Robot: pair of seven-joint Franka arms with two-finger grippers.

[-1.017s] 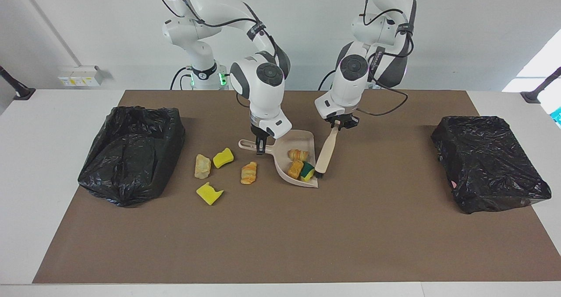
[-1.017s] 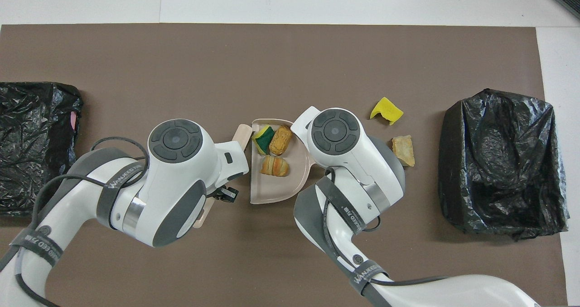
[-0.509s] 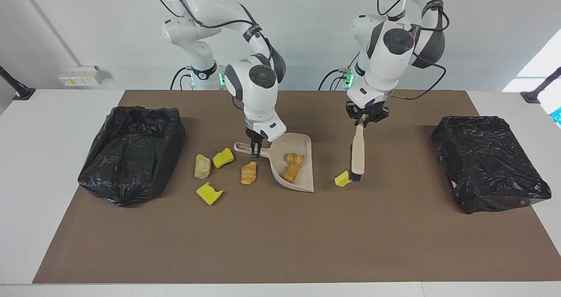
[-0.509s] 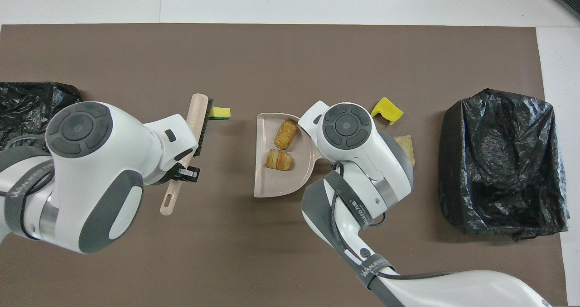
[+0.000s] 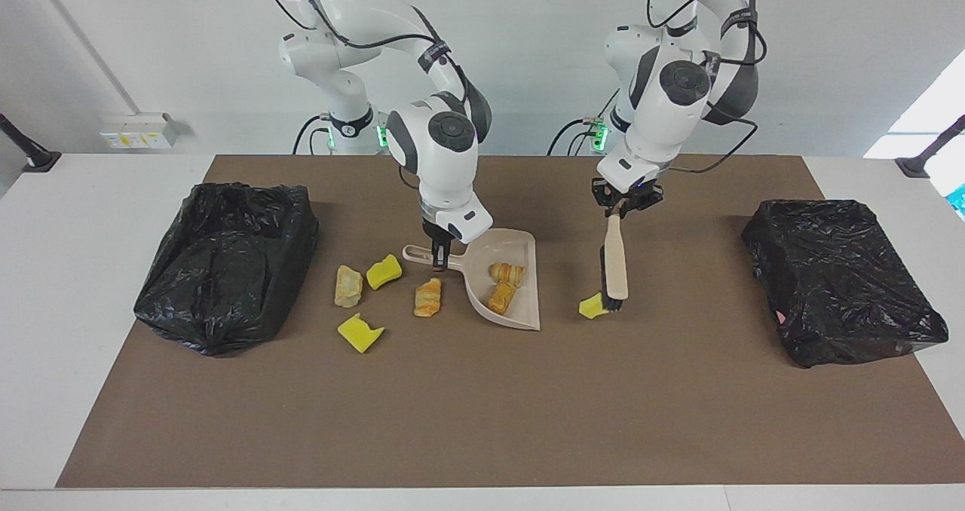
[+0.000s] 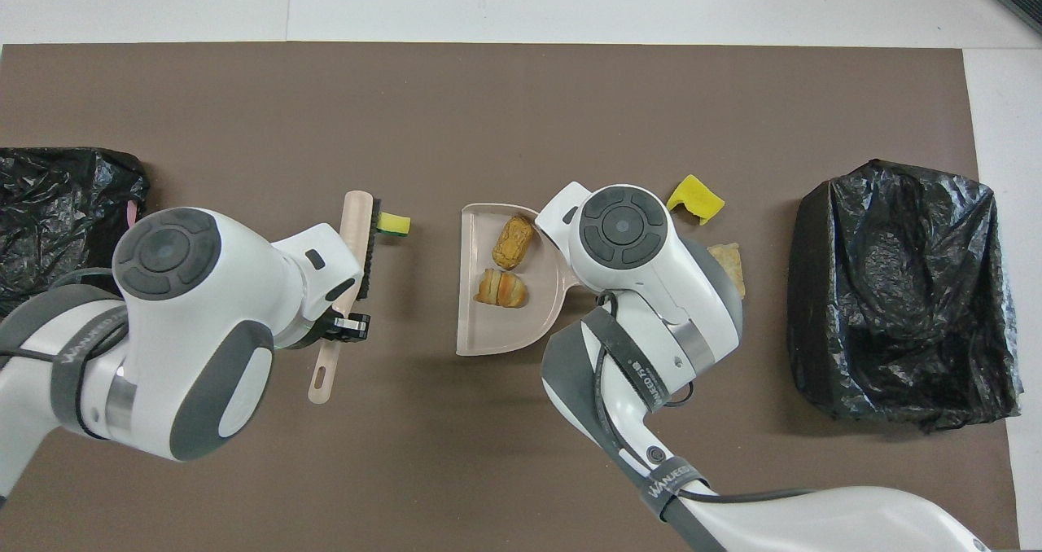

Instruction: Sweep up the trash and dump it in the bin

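My right gripper (image 5: 436, 258) is shut on the handle of the beige dustpan (image 5: 520, 316), which rests on the brown mat with two pastry pieces (image 5: 503, 283) in it. My left gripper (image 5: 623, 203) is shut on the handle of the beige brush (image 5: 616, 258), held nearly level, bristles facing the dustpan. A green-backed yellow sponge bit (image 5: 593, 307) lies against the bristles, outside the pan. More trash lies between pan and bin: a croissant piece (image 5: 427, 298), two yellow sponge chunks (image 5: 383, 271) (image 5: 359, 332) and a pale pastry (image 5: 347, 286). The black-bagged bin (image 5: 226, 262) stands open at the right arm's end.
A second black bag-covered box (image 5: 840, 277) sits at the left arm's end of the table. The brown mat (image 5: 482, 405) covers most of the table. In the overhead view the right arm's wrist hides its gripper and part of the trash.
The left arm drew the brush away from the dustpan toward its own end of the table. The green-backed sponge left the pan with it. The dustpan shifted slightly toward the right arm's end.
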